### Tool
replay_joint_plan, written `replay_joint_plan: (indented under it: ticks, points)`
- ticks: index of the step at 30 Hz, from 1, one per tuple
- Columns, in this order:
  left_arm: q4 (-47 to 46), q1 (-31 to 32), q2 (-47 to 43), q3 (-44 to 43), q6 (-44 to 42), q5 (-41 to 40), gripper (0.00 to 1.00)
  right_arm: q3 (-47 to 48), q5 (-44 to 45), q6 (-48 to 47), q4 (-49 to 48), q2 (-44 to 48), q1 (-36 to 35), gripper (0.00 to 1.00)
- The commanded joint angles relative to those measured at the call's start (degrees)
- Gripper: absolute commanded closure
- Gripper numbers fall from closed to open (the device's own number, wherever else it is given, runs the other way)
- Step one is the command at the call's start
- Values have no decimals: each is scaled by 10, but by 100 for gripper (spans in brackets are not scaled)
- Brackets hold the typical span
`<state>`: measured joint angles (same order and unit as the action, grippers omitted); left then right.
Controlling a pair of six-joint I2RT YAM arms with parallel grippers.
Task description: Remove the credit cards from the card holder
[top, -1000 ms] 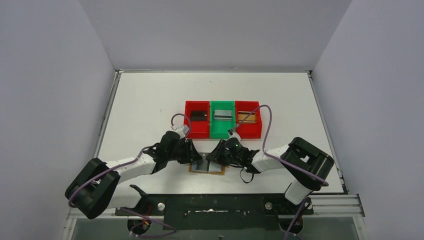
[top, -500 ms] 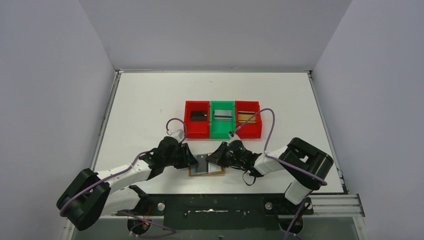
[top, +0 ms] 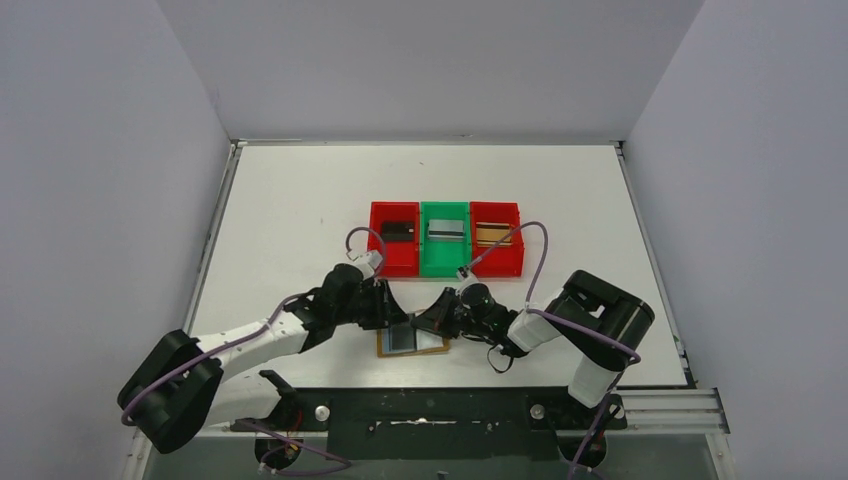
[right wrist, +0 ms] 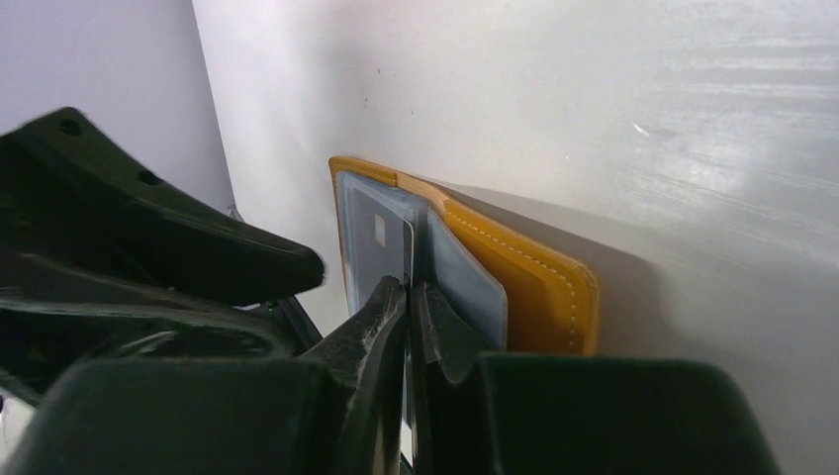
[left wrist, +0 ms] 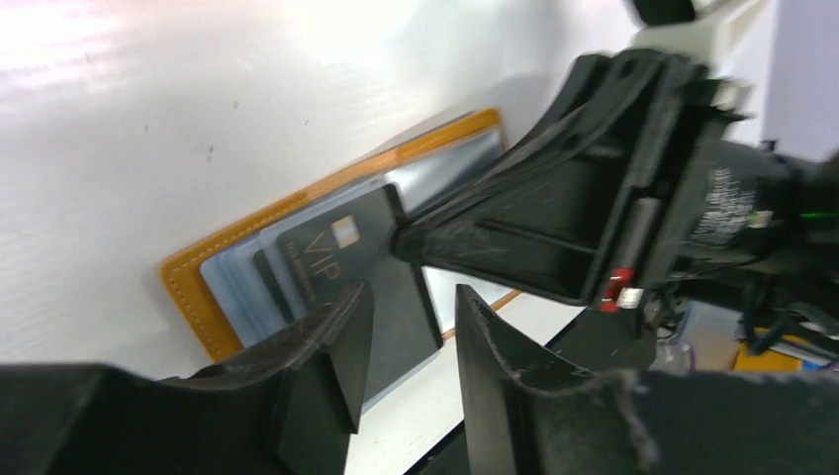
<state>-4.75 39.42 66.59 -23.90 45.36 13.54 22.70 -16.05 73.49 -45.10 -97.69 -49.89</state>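
- Your right fingers (right wrist: 376,317) are pinching the black card (left wrist: 341,267) in the card holder (top: 412,341), lying open on the worktop (top: 300,200).
- Your left fingers (left wrist: 331,346) are hanging apart, empty.
- Next, you are likely needing to slide the card out flat.

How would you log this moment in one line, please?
card holder: open | black card: in holder | right end effector: shut on black card | left end effector: open above

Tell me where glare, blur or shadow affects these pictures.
Left wrist: glare whitens the white tabletop at top left; the near jaws look soft, yet the black VIP card reads clearly. Right wrist: the mustard leather card holder casts a grey shadow. Top external: even light.
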Motion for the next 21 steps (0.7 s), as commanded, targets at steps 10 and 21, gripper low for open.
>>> replay_joint_plan:
  ticks: [10,21]
  points:
    - [44,30,46,20,38,-89,73,-18,-3,7,-25,2,8,83]
    - [53,31,35,29,44,-102,76,-22,-14,13,-50,5,8,98]
